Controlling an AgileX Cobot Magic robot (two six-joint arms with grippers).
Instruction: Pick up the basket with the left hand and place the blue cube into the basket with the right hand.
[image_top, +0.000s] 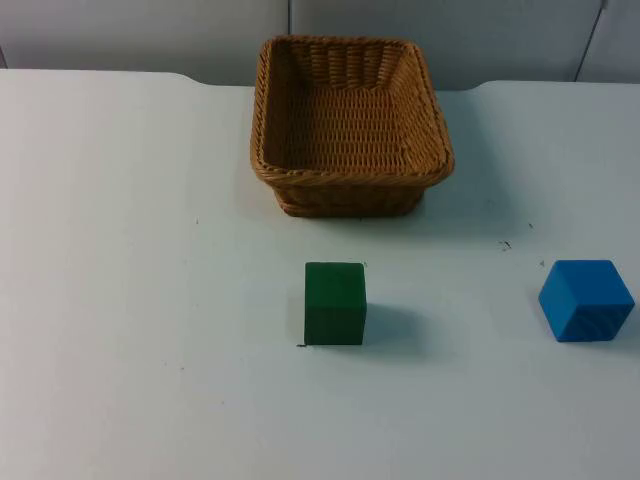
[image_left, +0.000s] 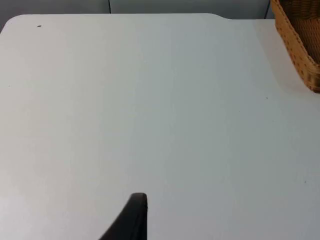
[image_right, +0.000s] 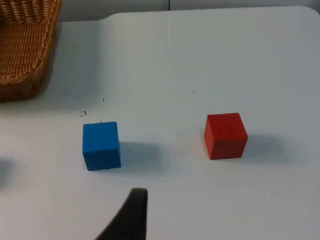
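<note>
An empty brown wicker basket stands at the back middle of the white table. Its wall also appears in the left wrist view and in the right wrist view. The blue cube rests on the table at the far right, in front of the basket; the right wrist view has it too. My left gripper hangs over bare table to the left of the basket, well apart from it. My right gripper hovers a short way from the blue cube without touching it.
A green cube sits mid-table, just in front of the basket. A red cube lies beyond the blue one, further out to the right. The grey partition wall closes the table behind the basket.
</note>
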